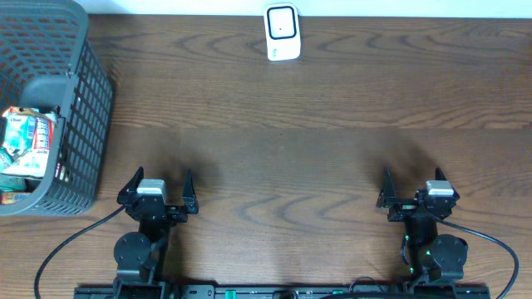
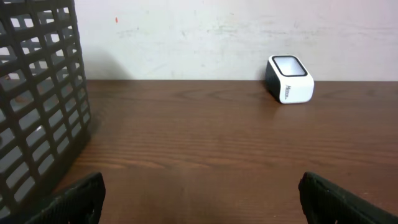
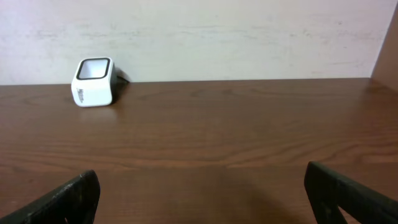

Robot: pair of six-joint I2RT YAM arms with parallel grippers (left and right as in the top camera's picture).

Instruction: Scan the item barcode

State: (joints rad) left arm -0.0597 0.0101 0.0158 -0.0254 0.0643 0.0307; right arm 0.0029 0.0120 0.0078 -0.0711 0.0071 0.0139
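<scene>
Dark wood-grain worktop (image 1: 316, 124) across the whole overhead view, with a pale wall (image 2: 186, 37) behind its far edge, plain only from the two wrist cameras; off-white and scuffed there, and met at the far right of the right wrist view by a tan panel (image 3: 388, 43). Next in size, a dark grey lattice basket (image 1: 87, 108) at the far left of the worktop, cut off by the frame edge; open-topped from overhead, only its slatted side from the left wrist. Then the two arms at the near edge, well apart from each other: left hand (image 1: 160, 178) just right of the basket, fingers spread wide, gripping nothing; right hand (image 1: 413, 178) likewise spread wide and empty. In each wrist view, just two black fingertips at the bottom corners, worktop between them. Black cables (image 1: 62, 245) trailing from both bases, overhead only. Inside the basket, seen from overhead alone, several printed packets (image 1: 25, 141) heaped at its near end: the items for scanning, any barcode too small to make out. Smallest, a white scanner (image 1: 282, 31) with a dark-rimmed pale window, at the far edge by the wall, well apart from basket and hands; right of centre for the left wrist, left of centre for the right wrist, open worktop between it and both hands.
</scene>
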